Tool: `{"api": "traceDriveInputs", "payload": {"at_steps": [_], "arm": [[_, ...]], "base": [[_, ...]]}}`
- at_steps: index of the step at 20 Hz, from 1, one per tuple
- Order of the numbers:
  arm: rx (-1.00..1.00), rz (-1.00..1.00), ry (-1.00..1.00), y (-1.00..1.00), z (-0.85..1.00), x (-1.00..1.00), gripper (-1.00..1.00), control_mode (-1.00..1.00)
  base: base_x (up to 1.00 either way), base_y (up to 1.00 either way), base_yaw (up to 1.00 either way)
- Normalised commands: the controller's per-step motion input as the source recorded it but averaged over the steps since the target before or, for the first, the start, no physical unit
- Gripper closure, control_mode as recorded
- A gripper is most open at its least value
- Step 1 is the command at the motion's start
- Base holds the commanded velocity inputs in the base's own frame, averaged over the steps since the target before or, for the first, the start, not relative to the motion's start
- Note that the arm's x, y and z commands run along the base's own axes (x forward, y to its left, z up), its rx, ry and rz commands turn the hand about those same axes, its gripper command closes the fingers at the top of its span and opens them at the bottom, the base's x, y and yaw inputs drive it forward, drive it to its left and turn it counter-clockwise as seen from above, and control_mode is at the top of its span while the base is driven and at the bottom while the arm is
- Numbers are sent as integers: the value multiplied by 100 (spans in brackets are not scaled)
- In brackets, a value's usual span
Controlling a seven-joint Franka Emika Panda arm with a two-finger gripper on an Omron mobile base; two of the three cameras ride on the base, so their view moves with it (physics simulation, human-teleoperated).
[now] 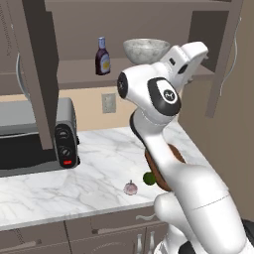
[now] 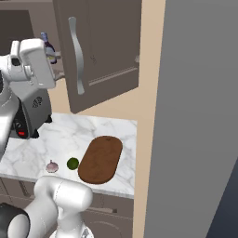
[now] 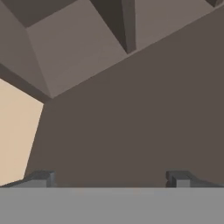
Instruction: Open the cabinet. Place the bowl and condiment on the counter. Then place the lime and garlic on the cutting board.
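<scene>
The gripper [image 3: 112, 179] is spread wide, its two dark fingertips [image 3: 41, 178] far apart at the bottom of the hand view, and there is nothing between them. In front of it is the brown inner face of the open right cabinet door, with part of the cabinet's inside at the top and a piece of beige wall at the left. In the left base view the white hand is raised to the level of the cabinet's shelf [image 1: 74, 67], to the right of the bowl [image 1: 146, 49]. The bowl stands on this shelf, and the condiment [image 1: 102, 56] stands upright on the same shelf, to the left of the bowl and apart from it. Both cabinet doors are open; the right door [image 2: 100, 51] with its long silver handle [image 2: 78, 56] shows in the right base view, swung out over the counter [image 2: 69, 137]. Below, on the white marble counter, the cutting board [image 2: 101, 159] lies flat near the front edge at the right. The lime [image 2: 72, 163] lies just beside the board's left side, on the marble and not on the board. The garlic [image 2: 52, 166] lies to the left of the lime, near it, also on the marble. At the far left of the counter stands a toaster oven [image 1: 37, 136] with dark knobs and a red button.
</scene>
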Motion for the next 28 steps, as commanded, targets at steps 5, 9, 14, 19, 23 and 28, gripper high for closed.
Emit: {"api": "traceDriveInputs", "payload": {"at_steps": [5, 9, 14, 19, 23, 28], "arm": [[0, -2, 5, -26, 0, 11, -100, -100], [0, -1, 5, -27, -2, 8, -100, -100], [0, 0, 2, -35, -1, 0, -100, -100], [0, -1, 0, -76, 0, -20, -100, -100], [0, -5, 0, -89, 0, -26, -100, -100], [0, -3, 0, -76, -2, -1, -100, -100]], "base": [[0, 0, 0], [0, 0, 0], [0, 0, 0], [0, 0, 0], [0, 0, 0], [0, 0, 0]]}}
